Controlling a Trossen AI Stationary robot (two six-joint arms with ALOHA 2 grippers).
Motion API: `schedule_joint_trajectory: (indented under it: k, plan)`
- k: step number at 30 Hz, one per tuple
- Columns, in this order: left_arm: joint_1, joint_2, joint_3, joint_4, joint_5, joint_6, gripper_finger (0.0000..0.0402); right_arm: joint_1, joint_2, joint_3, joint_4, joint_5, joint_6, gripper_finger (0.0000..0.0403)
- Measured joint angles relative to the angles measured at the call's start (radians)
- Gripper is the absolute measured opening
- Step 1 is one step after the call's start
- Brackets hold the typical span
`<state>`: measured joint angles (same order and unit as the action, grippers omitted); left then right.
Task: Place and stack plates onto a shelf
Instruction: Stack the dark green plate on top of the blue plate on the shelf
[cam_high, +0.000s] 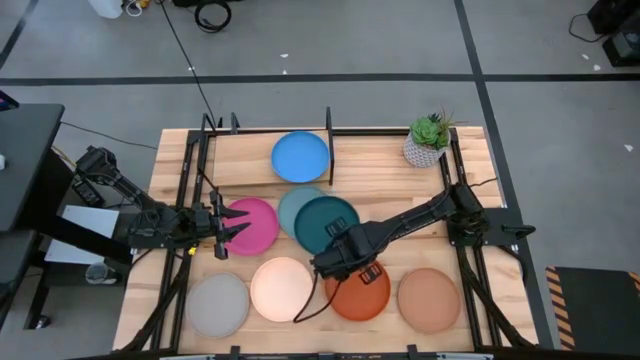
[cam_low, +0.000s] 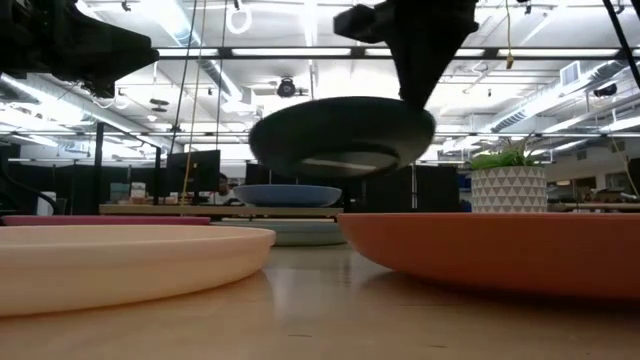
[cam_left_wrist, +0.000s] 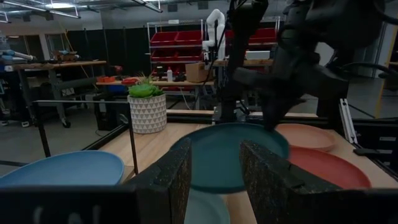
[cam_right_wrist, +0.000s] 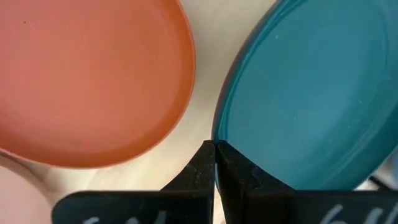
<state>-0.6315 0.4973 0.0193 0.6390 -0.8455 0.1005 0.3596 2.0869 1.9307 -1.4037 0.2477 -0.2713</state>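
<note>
My right gripper (cam_high: 338, 252) is shut on the dark teal plate (cam_high: 326, 222), which hangs in the air in the low view (cam_low: 340, 135), over part of the light blue plate (cam_high: 290, 203). My left gripper (cam_high: 222, 230) is open above the left rim of the pink plate (cam_high: 252, 226) and holds nothing. The bright blue plate (cam_high: 300, 157) lies flat on the shelf board (cam_high: 245, 160). Cream (cam_high: 282, 288), grey (cam_high: 218, 305), orange (cam_high: 358, 292) and tan (cam_high: 428, 298) plates lie flat along the table's near side. My right gripper pinches the dark teal plate's rim (cam_right_wrist: 227, 133) between its two shut fingers (cam_right_wrist: 202, 167), on the plate's near edge. The fingers come slanting down from above. The plate is lifted clear of the table and hangs tilted below the gripper (cam_low: 420, 40).
A small potted plant (cam_high: 430, 140) stands at the table's far right corner. Black upright posts (cam_high: 328, 145) rise around the shelf board. The orange plate (cam_right_wrist: 93, 74) lies right beside the held plate. Bare board shows left of the bright blue plate.
</note>
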Motion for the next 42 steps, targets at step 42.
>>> schedule_joint_trajectory:
  k: [42]
  plan:
    - [0.000, 0.000, 0.000, 0.000, 0.000, -0.001, 0.0142, -0.238, 0.000, -0.001, 0.294, 0.126, -0.568, 0.0012]
